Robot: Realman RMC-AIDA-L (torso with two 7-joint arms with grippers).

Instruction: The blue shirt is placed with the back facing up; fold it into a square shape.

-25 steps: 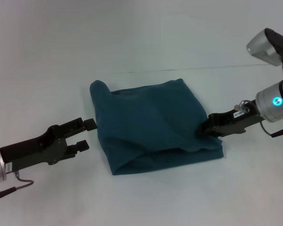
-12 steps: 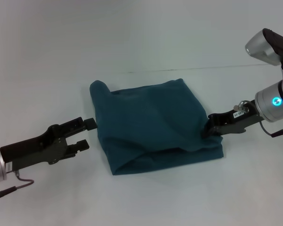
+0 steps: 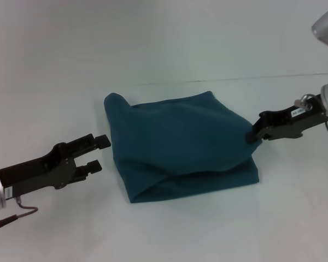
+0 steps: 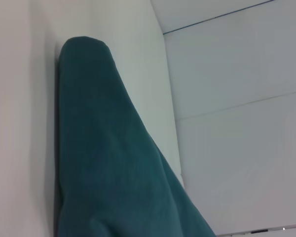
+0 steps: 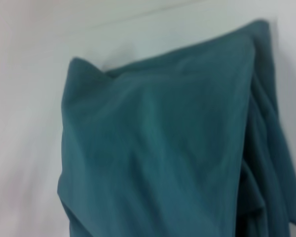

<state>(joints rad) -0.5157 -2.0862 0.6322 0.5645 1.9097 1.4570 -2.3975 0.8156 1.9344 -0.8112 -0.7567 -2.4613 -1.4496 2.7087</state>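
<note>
A blue shirt [image 3: 180,144], folded into a rough square bundle, lies in the middle of the head view on a plain white table [image 3: 164,229]; its layers sag open along the lower edge, and a rounded lump of cloth sticks up at its upper left corner; what lies between the folds is hidden. The bundle's slightly longer side runs left to right, tilted a little upward toward the right. The right gripper [image 3: 255,132], reaching in from the right edge of the frame, pinches the shirt's right edge and holds that edge lifted into a peak; its fingertips are buried in the cloth; most of its arm is cut off by the frame. The left gripper [image 3: 100,153] sits at the lower left, just beside the shirt's left edge but apart from it, fingers spread with nothing between them. Bare table surrounds the shirt on every side, with wide open room above and below. The left wrist view shows only a ridge of teal fabric [image 4: 108,173] against white; the right wrist view shows creased cloth [image 5: 172,143] with white table around it.
</note>
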